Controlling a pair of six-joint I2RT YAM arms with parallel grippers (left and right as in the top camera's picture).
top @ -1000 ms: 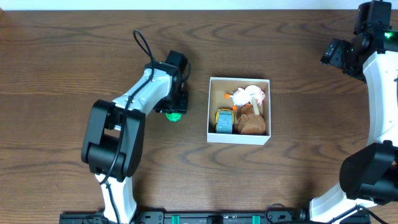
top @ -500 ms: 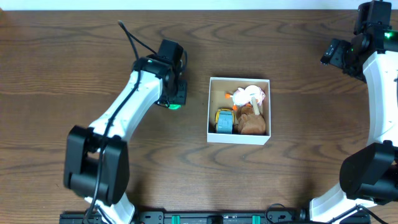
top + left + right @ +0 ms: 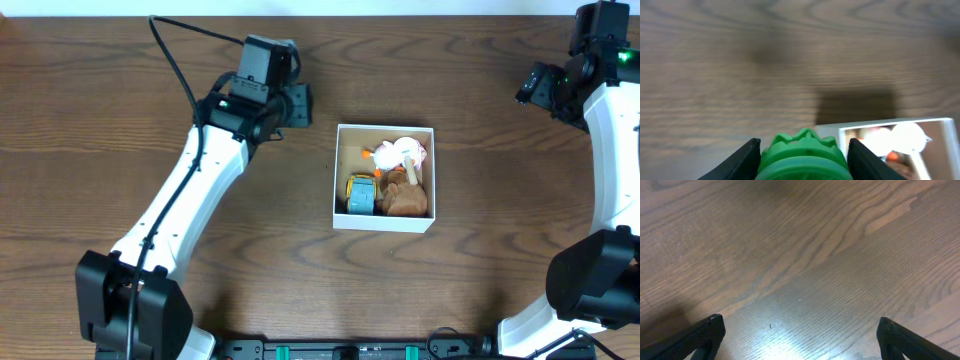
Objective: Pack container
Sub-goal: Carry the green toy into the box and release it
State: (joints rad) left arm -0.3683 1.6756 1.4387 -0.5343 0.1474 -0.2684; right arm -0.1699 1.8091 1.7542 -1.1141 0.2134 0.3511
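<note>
Overhead: the container (image 3: 384, 226) sat open on the wooden table (image 3: 100, 120), a little right of centre. It held a white toy (image 3: 402, 151) at the back, with a blue and yellow toy (image 3: 361, 193) and a brown toy (image 3: 408, 200) at the front. The left gripper (image 3: 293, 104) hung off the box's far-left corner, apart from it. Its jaw state could not be read from above. The right gripper (image 3: 533, 86) sat at the far right edge, well apart from the box.

Left wrist: the left gripper (image 3: 804, 145) was clenched on a green ridged toy (image 3: 804, 156), one black finger (image 3: 746, 160) on each flank. The container's white rim (image 3: 890, 124) showed ahead, to the lower right. The picture was blurred.

Right wrist: the right gripper (image 3: 797, 340) was spread wide with nothing between its fingers (image 3: 702, 336), bare wood beneath.
</note>
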